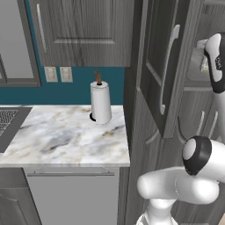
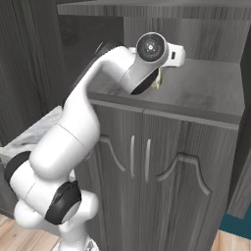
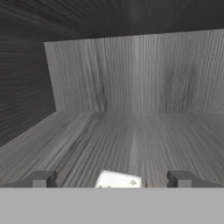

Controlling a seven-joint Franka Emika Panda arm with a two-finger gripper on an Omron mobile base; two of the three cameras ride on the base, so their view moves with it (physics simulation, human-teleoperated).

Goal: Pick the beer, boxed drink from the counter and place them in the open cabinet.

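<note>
Wood-grain grey: open cabinet (image 2: 206, 93), door swung aside so the shelf can be reached.
Gripper (image 3: 111, 179): fingers spread wide, holding nothing, low over the shelf floor.
Boxed drink (image 3: 119, 180): pale carton top between the fingertips, standing on the shelf, apparently just set down.
Beer: nowhere on the shelf ahead.
Paper-towel roll (image 1: 100, 103): on the marble worktop.
</note>
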